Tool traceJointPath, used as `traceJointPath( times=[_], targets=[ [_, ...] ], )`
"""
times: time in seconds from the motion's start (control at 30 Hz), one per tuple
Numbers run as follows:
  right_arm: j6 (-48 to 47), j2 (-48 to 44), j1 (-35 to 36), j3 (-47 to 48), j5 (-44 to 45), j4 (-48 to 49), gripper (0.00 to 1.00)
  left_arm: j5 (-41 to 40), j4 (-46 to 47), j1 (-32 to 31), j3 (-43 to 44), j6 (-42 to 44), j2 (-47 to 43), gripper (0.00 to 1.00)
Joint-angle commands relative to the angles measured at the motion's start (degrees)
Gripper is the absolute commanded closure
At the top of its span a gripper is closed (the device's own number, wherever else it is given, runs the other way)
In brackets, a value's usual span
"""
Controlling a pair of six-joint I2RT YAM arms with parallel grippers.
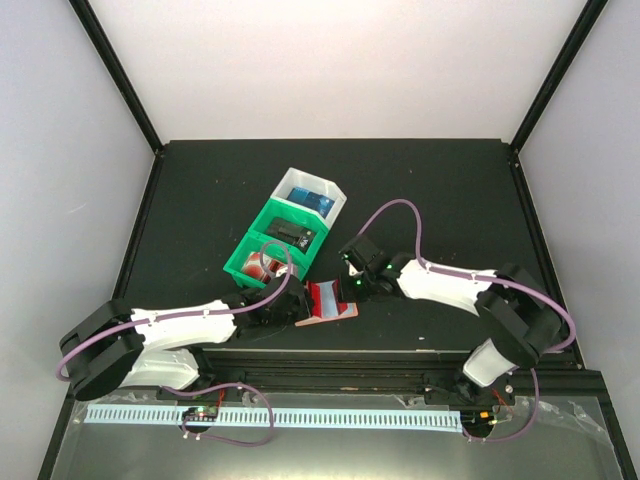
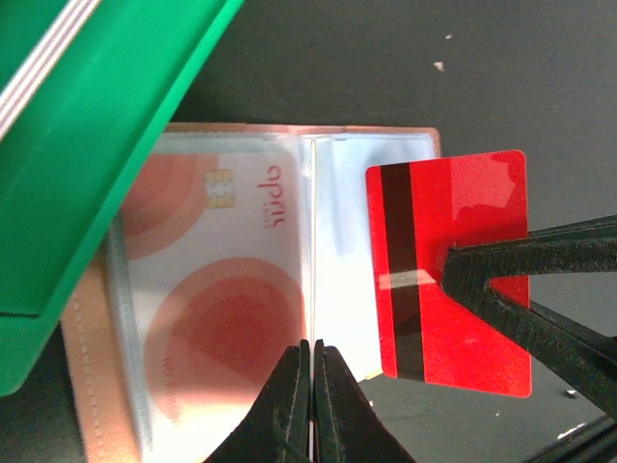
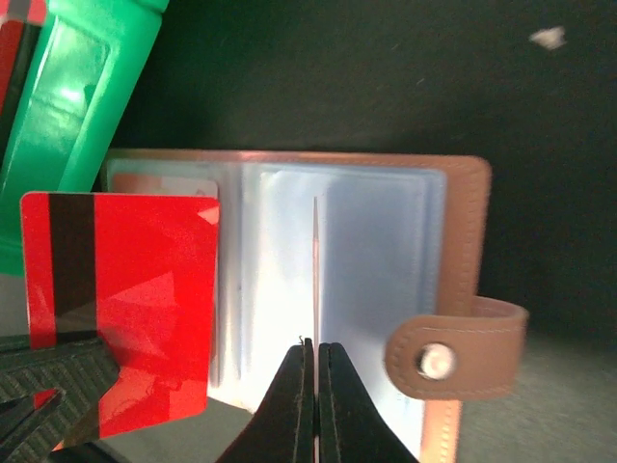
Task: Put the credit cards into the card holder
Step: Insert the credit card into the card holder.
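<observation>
Two cards await insertion, I judge: the card holder (image 3: 465, 231) lies open (one printed card (image 2: 222, 289) sleeved), a red credit card (image 2: 463, 203) and a second red credit card (image 3: 145, 280) raised over it. Next, an edge must meet a free sleeve (image 2: 342, 251). Right tool (image 3: 314, 345) clamps the first, left tool (image 2: 310, 349) the second, both low over the holder.

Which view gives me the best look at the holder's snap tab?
Right wrist: the snap tab lies in full view on the holder's outer edge, stud facing the camera. Left wrist shows the holder open but no tab. Top external shows the holder too small to pick the tab out.
</observation>
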Motion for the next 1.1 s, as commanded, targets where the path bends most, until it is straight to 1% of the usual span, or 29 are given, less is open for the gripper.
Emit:
traceJointPath(
  times=[0.0, 0.17, 0.23, 0.37, 0.53, 0.63, 0.77, 0.93, 1.07],
  targets=[
    [-0.1, -4.0, 0.2, -0.5, 8.3, -3.8, 0.99, -0.3, 4.9, -0.6, 1.3, -0.6, 0.2, 0.98],
    [-0.5, -4.0, 0.3, -0.9, 11.2, -4.8, 0.99, -1.8, 5.7, -1.0, 2.1, -2.7, 2.4, 0.98],
    [-0.7, -3.3, 0.2, -0.9, 11.2, -4.7, 0.99, -3.6, 5.2, -1.4, 2.1, -4.3, 4.2, 0.99],
    [-0.9, -1.8, 0.2, -1.4, 11.0, -3.9, 0.99, -6.6, 5.8, -2.3, 1.1, -6.7, 4.5, 0.99],
    [-0.8, -1.5, 0.3, -2.3, 10.7, -3.4, 0.99, -5.1, 11.9, -2.5, -1.4, -10.0, 6.1, 0.99],
    [-0.5, -1.6, 0.3, -2.8, 10.6, -3.0, 0.99, -5.2, 13.7, -2.5, -2.4, -11.2, 6.5, 0.98],
    [-0.1, -1.6, 0.3, -3.3, 10.2, -2.4, 0.99, -5.3, 14.0, -2.5, -2.6, -12.2, 6.9, 0.98],
    [0.3, -1.6, 0.2, -3.8, 10.0, -1.9, 0.99, -3.2, 19.5, -2.5, -5.2, -15.2, 8.1, 0.99],
    [0.4, -1.8, 0.2, -4.2, 9.9, -1.7, 0.99, -2.8, 21.1, -2.6, -5.6, -16.0, 8.3, 0.98]
  ],
)
